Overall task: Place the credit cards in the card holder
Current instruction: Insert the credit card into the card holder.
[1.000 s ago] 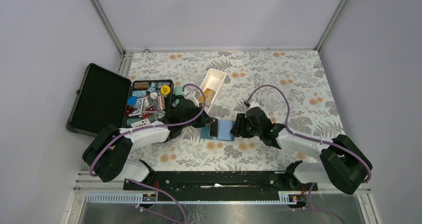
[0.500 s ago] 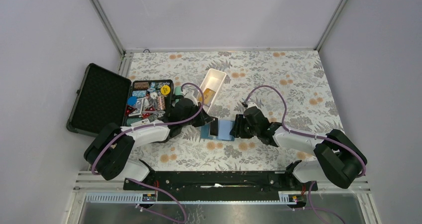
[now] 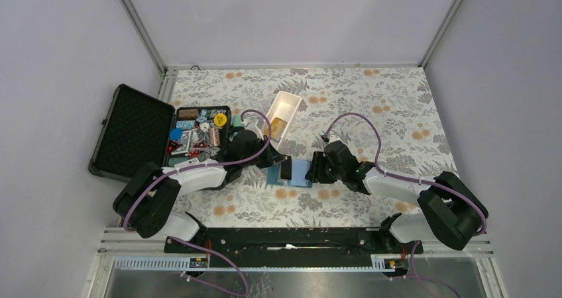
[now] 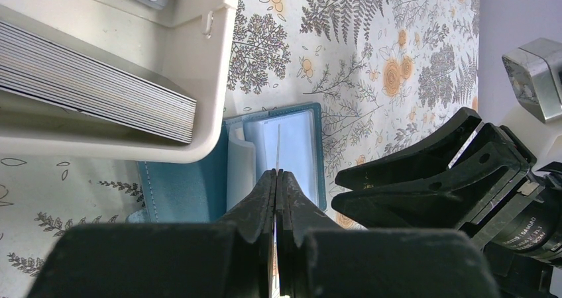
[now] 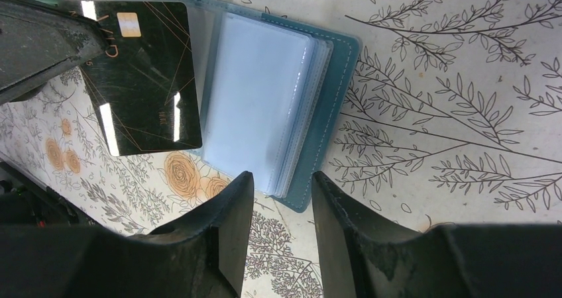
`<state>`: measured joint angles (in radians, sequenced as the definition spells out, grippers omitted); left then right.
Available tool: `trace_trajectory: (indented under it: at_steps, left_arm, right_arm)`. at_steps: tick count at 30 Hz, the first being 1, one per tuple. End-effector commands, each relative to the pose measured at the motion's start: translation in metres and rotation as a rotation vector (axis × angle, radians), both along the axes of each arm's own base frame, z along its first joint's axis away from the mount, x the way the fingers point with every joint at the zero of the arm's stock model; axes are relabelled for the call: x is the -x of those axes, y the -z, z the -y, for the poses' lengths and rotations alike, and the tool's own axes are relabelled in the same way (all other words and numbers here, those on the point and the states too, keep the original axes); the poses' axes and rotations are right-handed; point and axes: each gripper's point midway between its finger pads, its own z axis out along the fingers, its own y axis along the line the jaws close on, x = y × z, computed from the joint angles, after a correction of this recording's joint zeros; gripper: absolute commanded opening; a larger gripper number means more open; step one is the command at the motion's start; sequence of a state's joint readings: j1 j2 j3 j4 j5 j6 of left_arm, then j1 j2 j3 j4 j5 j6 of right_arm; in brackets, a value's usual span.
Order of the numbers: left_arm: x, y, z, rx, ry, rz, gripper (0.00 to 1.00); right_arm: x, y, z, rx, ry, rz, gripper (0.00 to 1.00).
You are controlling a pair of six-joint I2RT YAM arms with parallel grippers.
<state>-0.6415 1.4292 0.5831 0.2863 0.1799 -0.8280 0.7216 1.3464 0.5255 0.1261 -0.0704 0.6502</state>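
Observation:
The teal-blue card holder (image 3: 299,173) lies open on the floral table, its light blue pages up; it also shows in the right wrist view (image 5: 265,99) and the left wrist view (image 4: 291,146). My left gripper (image 4: 276,173) is shut on the dark purplish-black credit card (image 5: 142,79), held edge-on over the holder's left half (image 3: 285,170). My right gripper (image 5: 281,185) is open and empty at the holder's right edge. A golden-orange card (image 3: 279,124) lies in the white tray.
The long white tray (image 3: 283,116) with a stack of cards (image 4: 93,89) stands just behind the holder. An open black foam-lined case (image 3: 142,136) with colourful trinkets sits at the left.
My right gripper moved a little left toward the holder. My left gripper shifted slightly with the dark card over the holder.

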Motion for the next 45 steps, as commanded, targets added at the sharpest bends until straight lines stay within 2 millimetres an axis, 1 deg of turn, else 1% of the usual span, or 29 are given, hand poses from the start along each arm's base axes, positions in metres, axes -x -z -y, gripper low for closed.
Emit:
trace_trajectory:
  at_steps: [1,12,19,25,37,45]
  left_arm:
    - [-0.006,-0.009,0.002,0.021,0.003,0.040,0.00]
    - [-0.008,-0.006,-0.002,-0.015,0.005,0.051,0.00]
    - [-0.006,-0.002,0.003,0.006,0.020,0.037,0.00]
    - [-0.006,0.002,0.003,-0.001,0.021,0.032,0.00]
    - [-0.003,0.004,0.004,0.004,0.042,0.026,0.00]
    - [0.003,0.012,0.004,-0.011,0.068,0.001,0.00]
  right_arm:
    - [-0.011,-0.014,-0.009,-0.033,0.006,0.033,0.44]
    - [-0.010,-0.015,-0.008,-0.033,0.005,0.034,0.43]
    - [-0.009,-0.015,-0.007,-0.032,0.008,0.030,0.43]
    - [-0.009,-0.018,-0.006,-0.032,0.013,0.037,0.43]
    - [-0.008,-0.010,-0.008,-0.022,0.002,0.015,0.42]
    - [-0.010,-0.008,-0.012,-0.032,0.005,0.010,0.42]
